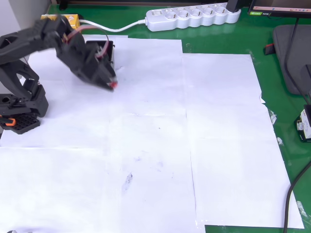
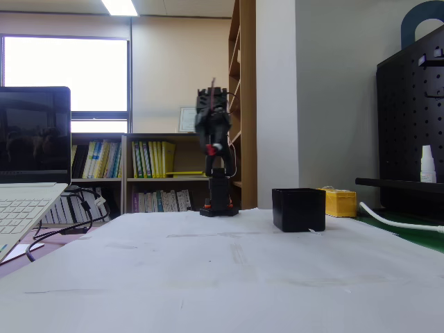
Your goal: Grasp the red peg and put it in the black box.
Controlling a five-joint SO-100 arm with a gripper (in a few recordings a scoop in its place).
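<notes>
In the overhead view my black gripper (image 1: 111, 82) points down and to the right, shut on the tiny red peg (image 1: 112, 85) at its tip. In the fixed view the gripper (image 2: 216, 147) is raised well above the table, with the red peg (image 2: 217, 147) showing between the jaws. Just behind the gripper in the overhead view is the black box (image 1: 109, 47), partly hidden by the arm. It stands on the paper at the right in the fixed view (image 2: 298, 209), lower than the peg and to its right.
A yellow block (image 2: 340, 202) sits behind the box and shows at the top left from above (image 1: 70, 19). A white power strip (image 1: 192, 17) and its cable lie along the far edge. A laptop (image 2: 28, 180) stands at the left. White paper sheets (image 1: 155, 145) cover the green mat.
</notes>
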